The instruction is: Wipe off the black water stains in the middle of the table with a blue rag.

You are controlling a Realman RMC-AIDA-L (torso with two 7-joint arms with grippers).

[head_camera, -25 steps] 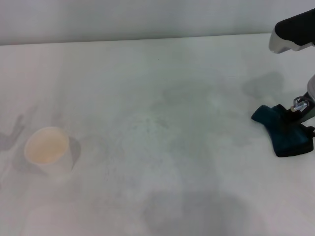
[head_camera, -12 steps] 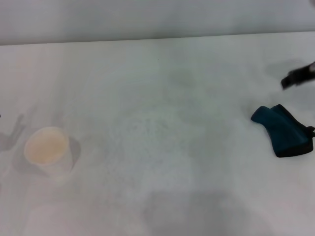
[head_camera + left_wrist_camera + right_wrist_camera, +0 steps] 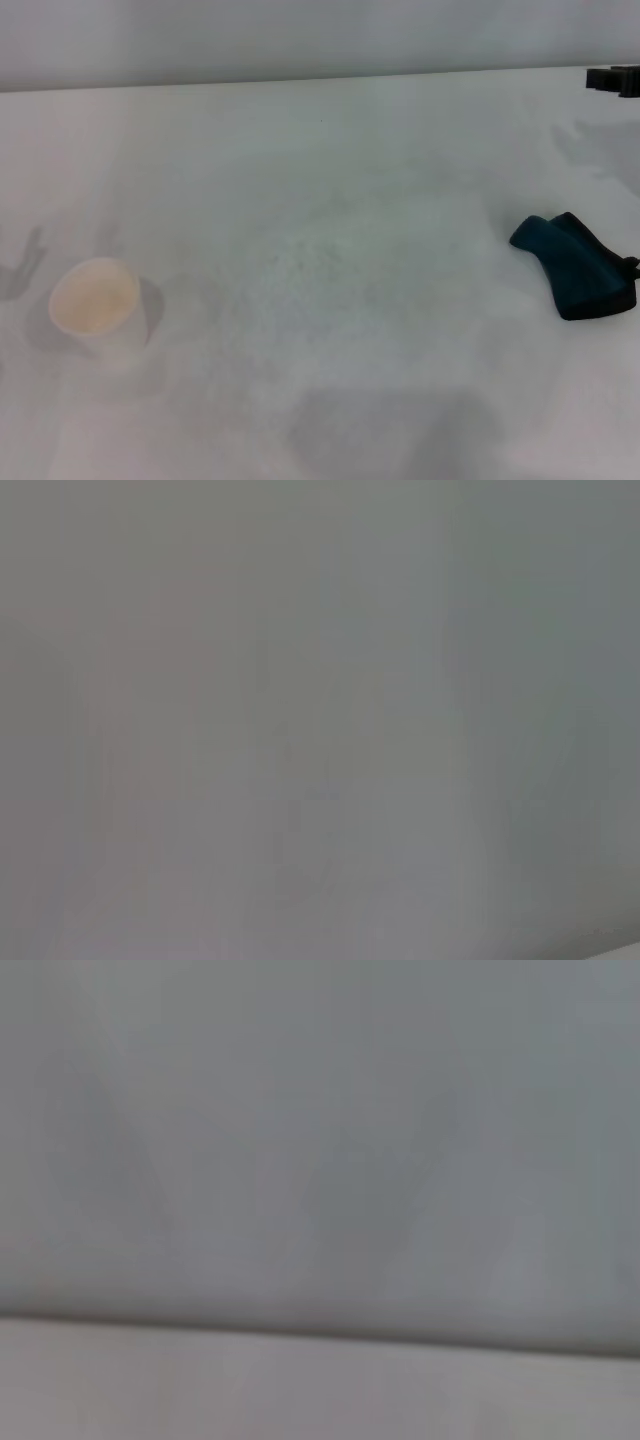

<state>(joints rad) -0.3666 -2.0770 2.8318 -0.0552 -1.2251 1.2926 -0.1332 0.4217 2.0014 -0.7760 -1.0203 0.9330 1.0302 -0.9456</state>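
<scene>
Blue rag (image 3: 575,266), soft and crumpled, is left near the table's (image 3: 330,180) right edge; its raised fold is judged best pinched; gripper states cannot be told.

No readable text, label, brand, number or sign appears anywhere. The broad plain white matte table (image 3: 320,200) is unmarked. The crumpled dark teal-blue soft cloth rag (image 3: 575,265) at the right side shows no tag or print, and the cream-white paper cup (image 3: 97,305) at the near left is blank. Both wrist views show only plain grey surface.
</scene>
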